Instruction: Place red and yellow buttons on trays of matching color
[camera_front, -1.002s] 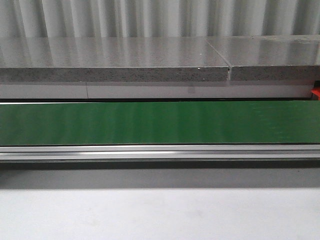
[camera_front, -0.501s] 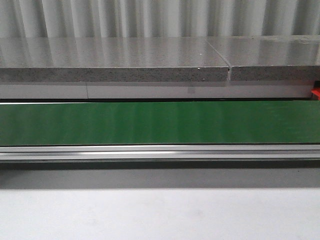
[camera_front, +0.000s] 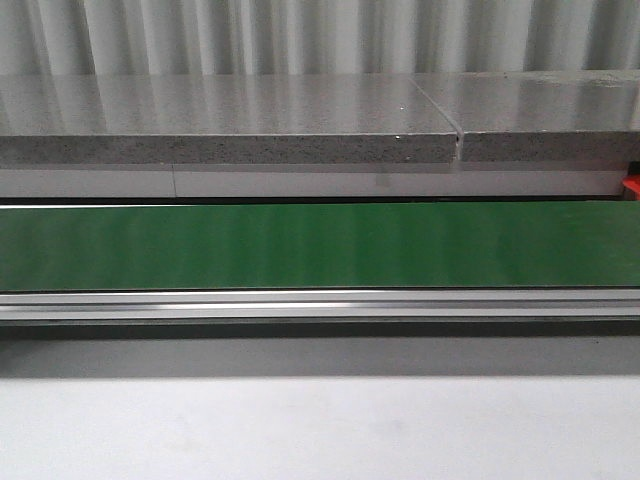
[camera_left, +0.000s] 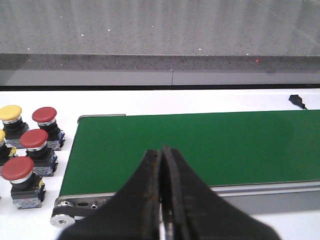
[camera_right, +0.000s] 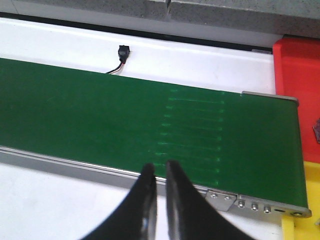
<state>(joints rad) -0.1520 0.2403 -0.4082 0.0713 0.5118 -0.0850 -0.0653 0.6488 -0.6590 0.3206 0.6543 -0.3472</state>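
In the left wrist view, three red buttons (camera_left: 44, 116) (camera_left: 34, 139) (camera_left: 17, 168) and two yellow buttons (camera_left: 10, 112) stand on black bases on the white table, just off the end of the green belt (camera_left: 200, 145). My left gripper (camera_left: 162, 150) hangs over the belt's near edge, shut with nothing in it, apart from the buttons. In the right wrist view, the red tray (camera_right: 297, 95) and a corner of the yellow tray (camera_right: 306, 200) lie past the belt's other end. My right gripper (camera_right: 160, 167) is nearly shut and empty over the belt's near rail. Neither gripper shows in the front view.
The green conveyor belt (camera_front: 320, 245) runs across the front view with an aluminium rail (camera_front: 320, 303) in front and a grey stone ledge (camera_front: 230, 120) behind. A small black connector with wires (camera_right: 121, 52) lies on the white table behind the belt.
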